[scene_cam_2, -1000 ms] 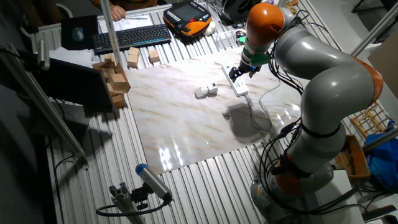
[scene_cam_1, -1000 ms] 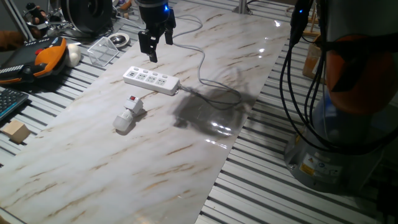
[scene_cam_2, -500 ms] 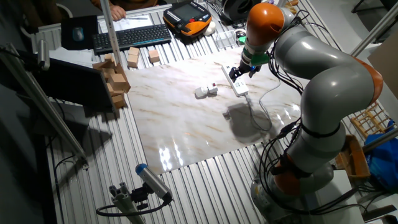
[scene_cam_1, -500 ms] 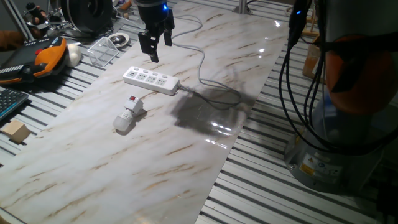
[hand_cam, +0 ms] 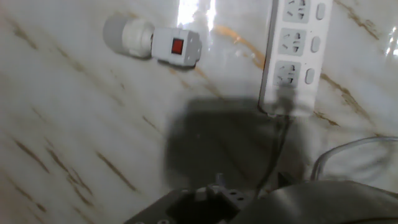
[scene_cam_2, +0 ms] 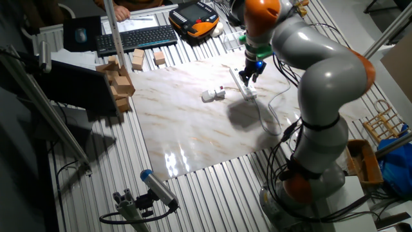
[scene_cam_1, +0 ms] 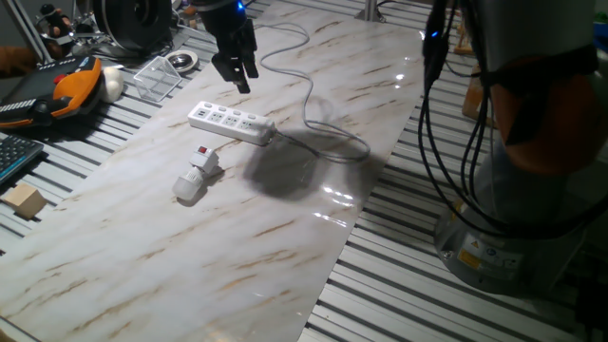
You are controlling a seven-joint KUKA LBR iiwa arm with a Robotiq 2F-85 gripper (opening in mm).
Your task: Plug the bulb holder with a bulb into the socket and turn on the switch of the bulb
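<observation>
The bulb holder lies on its side on the marble sheet, red switch up, with the unlit bulb pointing toward the front. It lies just in front of the socket strip. The holder also shows in the other fixed view and in the hand view, with the bulb to its left and the strip at the upper right. My gripper hangs above and behind the strip, open and empty. It also shows in the other fixed view. Its fingers are at the bottom of the hand view.
The strip's cable loops over the sheet behind and right of the strip. An orange pendant, a clear box, a keyboard and a wooden block lie to the left. Wooden blocks stand beside the sheet.
The arm has swung and the wrist has turned, so the gripper sits at a new angle. Its shadow on the sheet shifted left. The bulb holder and strip have not moved.
</observation>
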